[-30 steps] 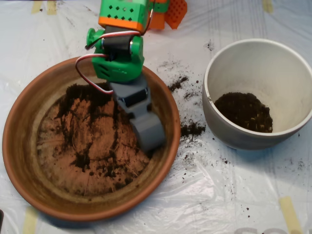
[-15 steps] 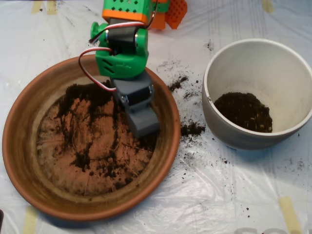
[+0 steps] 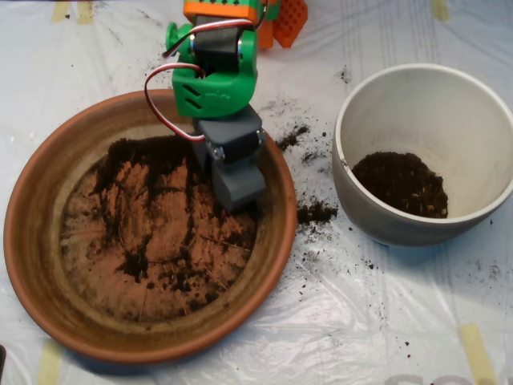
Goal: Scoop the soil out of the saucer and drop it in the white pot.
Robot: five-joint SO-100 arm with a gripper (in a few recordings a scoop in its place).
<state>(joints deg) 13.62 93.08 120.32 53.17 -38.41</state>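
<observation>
The terracotta saucer [image 3: 32, 241] fills the left half of the overhead view. Thin smears and small clumps of dark soil [image 3: 148, 233] lie over its floor, thickest along the upper edge. My grey scoop [image 3: 239, 186] hangs over the saucer's upper right part, near the rim, tip pointing down toward the soil; its two halves look closed together. The green and orange arm reaches in from the top. To the right stands the white pot [image 3: 361, 204] with a mound of soil [image 3: 401, 184] in its bottom.
Spilled soil crumbs [image 3: 315, 212] lie on the plastic sheet between saucer and pot, with more specks [image 3: 292, 136] higher up. An orange printed part [image 3: 288, 20] sits at the top edge. Tape strips mark the sheet's corners.
The scoop has pulled back toward the arm's base, from the saucer's right inner wall to its upper right part. The soil in the pot looks unchanged.
</observation>
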